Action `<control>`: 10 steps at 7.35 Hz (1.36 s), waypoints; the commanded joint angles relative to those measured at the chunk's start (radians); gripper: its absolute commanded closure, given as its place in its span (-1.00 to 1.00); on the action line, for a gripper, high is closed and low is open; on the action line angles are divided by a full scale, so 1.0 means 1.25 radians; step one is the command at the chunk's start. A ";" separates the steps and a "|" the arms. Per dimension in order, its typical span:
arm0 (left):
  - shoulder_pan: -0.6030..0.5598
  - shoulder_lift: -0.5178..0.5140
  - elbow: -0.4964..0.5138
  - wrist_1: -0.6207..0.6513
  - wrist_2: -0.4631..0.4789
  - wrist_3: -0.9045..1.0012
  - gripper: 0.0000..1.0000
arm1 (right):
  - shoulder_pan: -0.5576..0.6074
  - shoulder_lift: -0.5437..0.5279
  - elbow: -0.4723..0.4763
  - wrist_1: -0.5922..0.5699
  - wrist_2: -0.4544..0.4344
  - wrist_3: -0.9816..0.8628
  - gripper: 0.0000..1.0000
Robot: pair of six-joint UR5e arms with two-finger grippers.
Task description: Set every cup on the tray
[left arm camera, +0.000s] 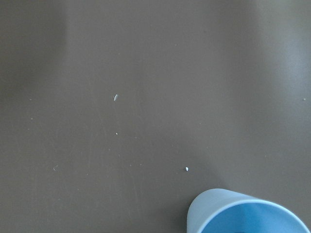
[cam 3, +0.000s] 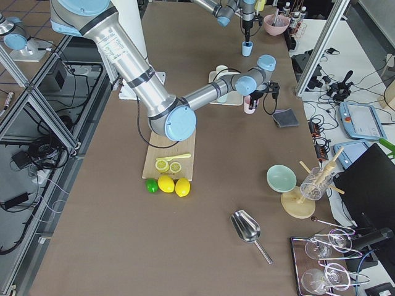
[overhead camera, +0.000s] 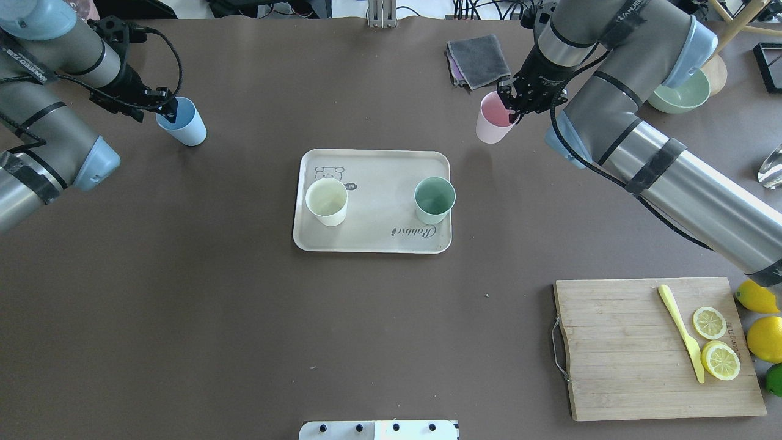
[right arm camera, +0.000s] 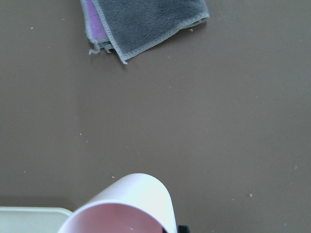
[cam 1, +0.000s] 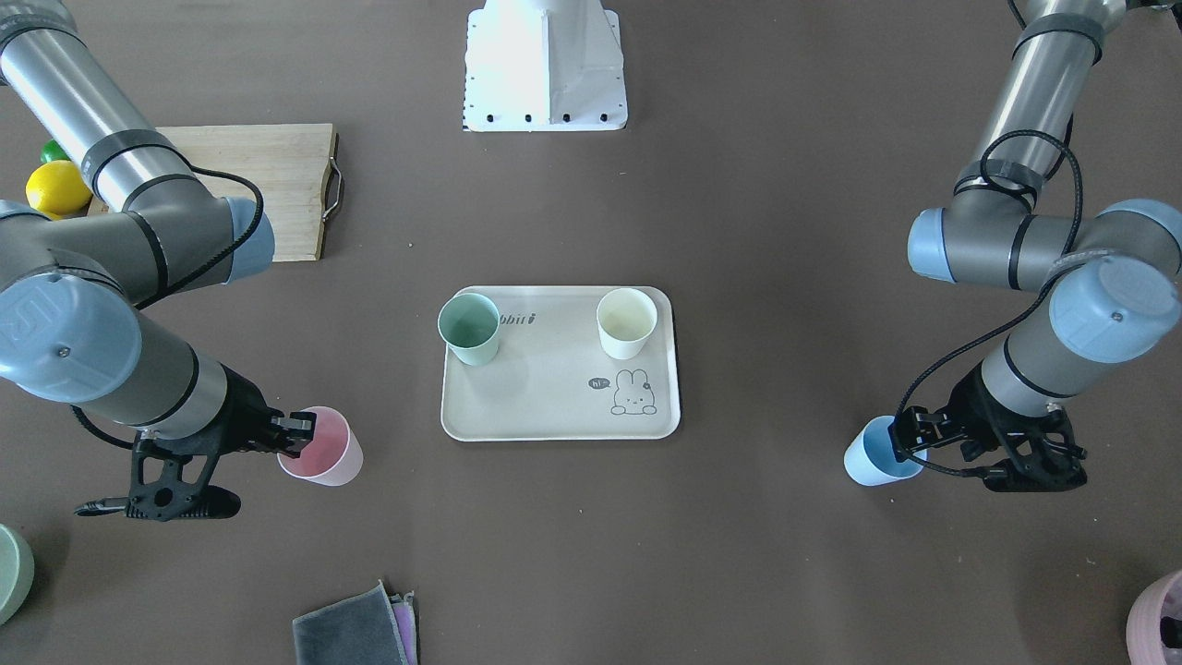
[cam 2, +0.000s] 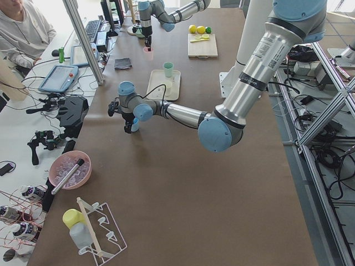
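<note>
While two of the four cups already stand upright on the tray (overhead camera: pixel 372 243), I judge the task about half done; reckoning in the overhead view, with 12 o'clock pointing away from my base, the cream white cup (overhead camera: pixel 327 201) sits toward the tray's 9 o'clock side and the mint green cup (overhead camera: pixel 434 200) toward its 3 o'clock side, well apart from each other; the other two cups are off the tray, only the pale pink one in my grip; my left gripper (overhead camera: pixel 173 111) is still open, closing on the wall of the light blue cup (overhead camera: pixel 183 125), one finger inside the rim and one outside, out at about 10 o'clock from the tray and well apart from it; my right gripper (overhead camera: pixel 511 110) pinches the rim of the pale pink cup (overhead camera: pixel 492 125), which tilts a little, near the tray's corner at about 1 o'clock; whether either cup is clear of the table (overhead camera: pixel 244 342) I cannot tell; what is left, as I see it, is gripping the light blue cup, bringing both over the rim, setting them on the bare stretch toward the 12 o'clock edge, and letting go
</note>
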 commanded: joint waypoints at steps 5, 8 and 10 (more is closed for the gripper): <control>0.138 -0.140 -0.093 0.064 -0.040 -0.268 1.00 | -0.129 0.051 0.012 0.026 -0.038 0.110 1.00; 0.235 -0.185 -0.092 0.059 0.058 -0.352 0.95 | -0.134 0.047 0.014 0.049 -0.040 0.136 -1.00; 0.234 -0.180 -0.094 0.059 0.056 -0.341 -0.97 | -0.094 0.040 0.033 0.043 -0.026 0.125 -1.00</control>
